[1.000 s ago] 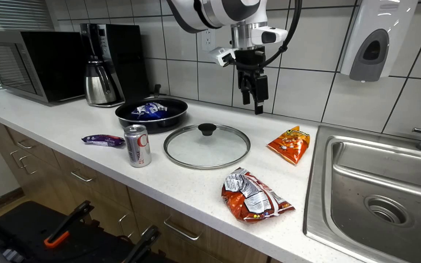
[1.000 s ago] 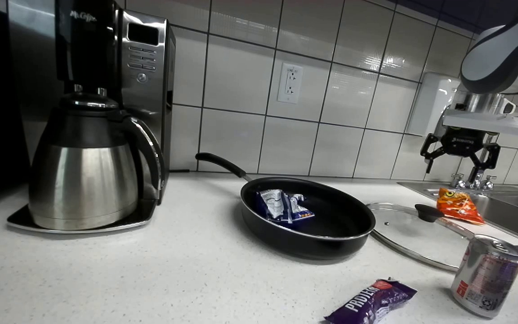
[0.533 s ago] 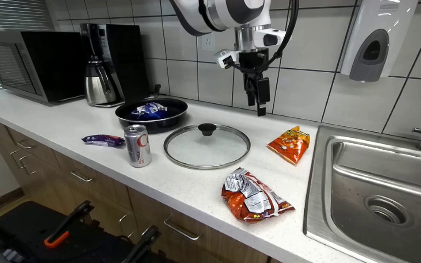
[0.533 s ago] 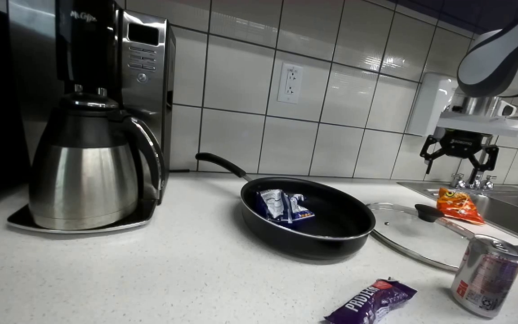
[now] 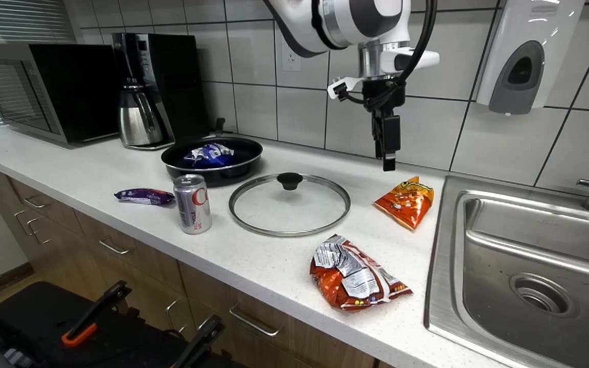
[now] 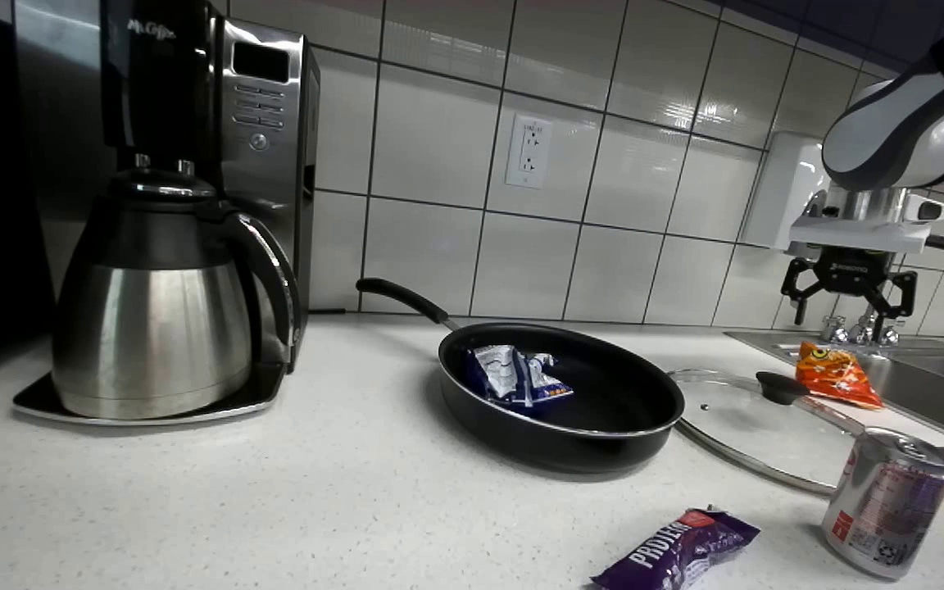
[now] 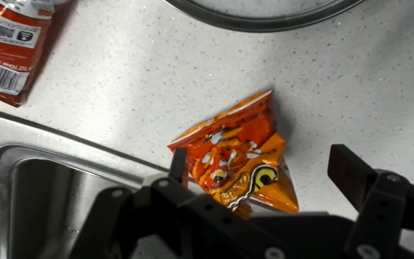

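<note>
Gripper (image 7: 263, 166), spread and holding nothing, above the orange Crunchy snack bag (image 7: 238, 154), which lies on the counter (image 5: 274, 260) between glass lid (image 5: 289, 209) and sink (image 5: 445, 255). Probably light, yielding, slick, its contents crushable; best held gently across the middle.

The arm (image 5: 345, 23) bends over, its gripper (image 7: 259, 163) hanging straight down, jaws spread wide
</note>
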